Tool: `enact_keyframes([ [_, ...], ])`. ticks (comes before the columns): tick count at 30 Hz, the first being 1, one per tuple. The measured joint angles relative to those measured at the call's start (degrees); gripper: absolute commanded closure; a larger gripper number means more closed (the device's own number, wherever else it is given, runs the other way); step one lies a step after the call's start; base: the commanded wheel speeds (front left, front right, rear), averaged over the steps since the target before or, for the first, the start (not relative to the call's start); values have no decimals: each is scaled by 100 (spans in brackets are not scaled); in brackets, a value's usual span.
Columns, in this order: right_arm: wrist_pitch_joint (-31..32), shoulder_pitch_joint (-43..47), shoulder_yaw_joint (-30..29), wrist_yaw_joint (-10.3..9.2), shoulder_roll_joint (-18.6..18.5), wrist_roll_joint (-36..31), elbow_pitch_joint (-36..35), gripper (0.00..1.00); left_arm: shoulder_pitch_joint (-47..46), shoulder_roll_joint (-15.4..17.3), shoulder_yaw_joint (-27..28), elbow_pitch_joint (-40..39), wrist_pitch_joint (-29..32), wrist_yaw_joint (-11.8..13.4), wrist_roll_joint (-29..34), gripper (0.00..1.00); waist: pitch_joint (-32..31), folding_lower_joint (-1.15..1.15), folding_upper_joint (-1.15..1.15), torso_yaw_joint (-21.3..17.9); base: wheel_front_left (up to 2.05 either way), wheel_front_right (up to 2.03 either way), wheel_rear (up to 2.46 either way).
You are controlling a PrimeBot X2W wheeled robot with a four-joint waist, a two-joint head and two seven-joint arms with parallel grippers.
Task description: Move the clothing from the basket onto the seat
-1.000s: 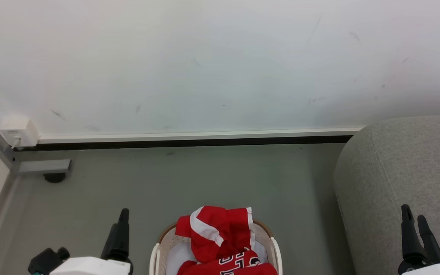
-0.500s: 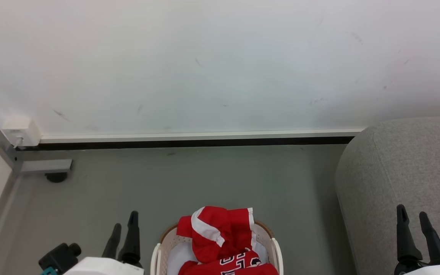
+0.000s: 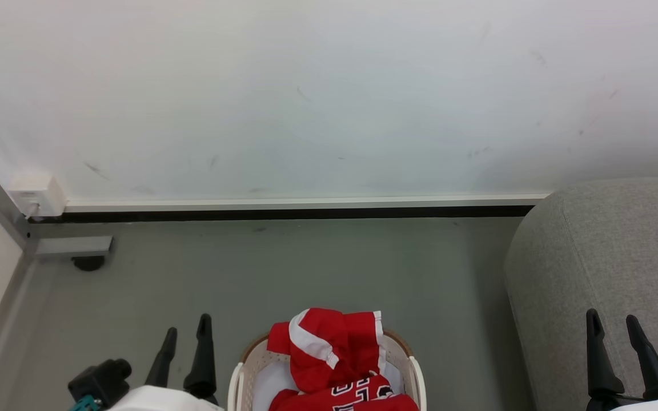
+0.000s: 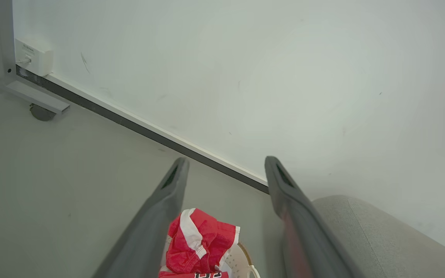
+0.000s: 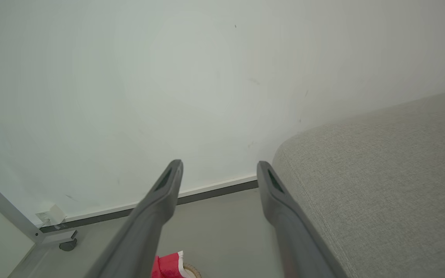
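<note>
Spreading wider than a second ago: left gripper (image 3: 188,323), right gripper (image 3: 611,314), both parted, empty. Clothing (image 3: 334,348) heaped in basket (image 3: 237,371); first pick likely pending.

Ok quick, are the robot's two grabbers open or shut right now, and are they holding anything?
Left gripper: jaws open, holding nothing.
Right gripper: jaws open, holding nothing.

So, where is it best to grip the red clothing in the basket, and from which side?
Grip the raised crumpled hump of the clothing, near its white band, coming from above. It stands higher than the rim of the basket, whose walls block the sides. The open left gripper looks nearest.
</note>
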Motion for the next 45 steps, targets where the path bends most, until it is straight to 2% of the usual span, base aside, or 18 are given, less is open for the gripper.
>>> enact_keyframes([
  [19, -250, 63, 0, 0, 0, -962, 29, 0, 48, 9, -174, -92, -259, 90, 1272, 0, -17, 0, 0, 32, 0, 0, 0],
  [45, -552, 169, -166, 0, 97, -1663, 219, 0, 122, 20, -339, -71, -556, 109, 2574, 0, -56, 0, 0, -19, 0, 0, 0],
])
